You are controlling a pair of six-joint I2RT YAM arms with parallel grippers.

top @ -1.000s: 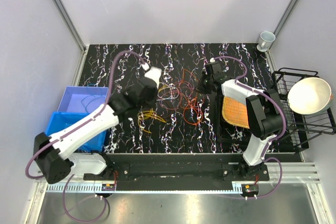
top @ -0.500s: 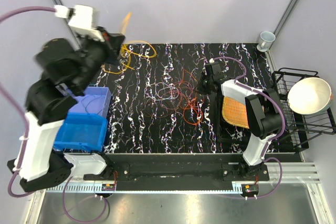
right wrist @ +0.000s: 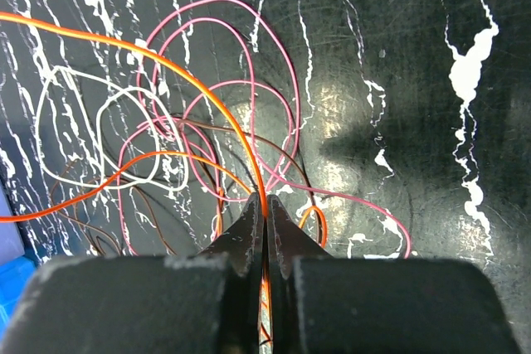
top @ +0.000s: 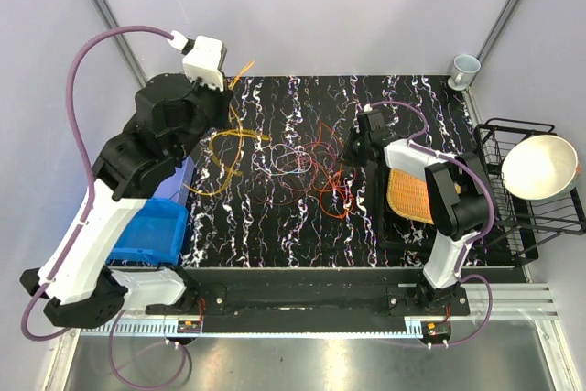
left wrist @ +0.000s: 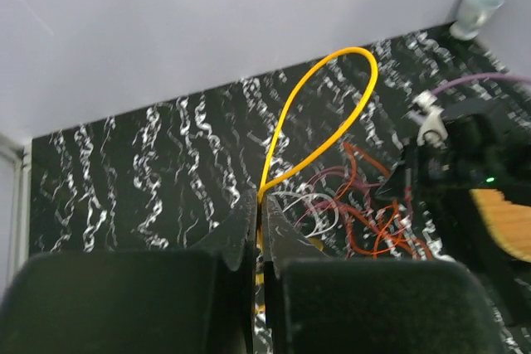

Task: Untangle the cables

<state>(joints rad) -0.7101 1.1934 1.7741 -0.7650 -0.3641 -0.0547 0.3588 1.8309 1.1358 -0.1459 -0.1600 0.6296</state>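
The cables are a loose tangle (top: 307,167) of thin orange, red, pink and white wires on the black marbled table. My left gripper (top: 229,96) is raised over the table's back left and is shut on a yellow cable (top: 227,142) that hangs from it in loops apart from the tangle. In the left wrist view the gripper (left wrist: 260,205) pinches the yellow cable (left wrist: 332,80), which arcs up past the fingertips. My right gripper (top: 352,151) sits low at the tangle's right edge. In the right wrist view it (right wrist: 265,205) is shut on an orange cable (right wrist: 207,93) among pink loops (right wrist: 249,80).
Blue bins (top: 151,226) stand at the left, partly under my left arm. An orange woven mat (top: 407,194) lies under my right arm. A black wire rack (top: 513,217) holds a white bowl (top: 540,167) at the right. A cup (top: 464,68) stands at the back right.
My left arm rose from the tangle with the yellow cable, swung far left, and has now come back right and lower. The right arm has stayed put.
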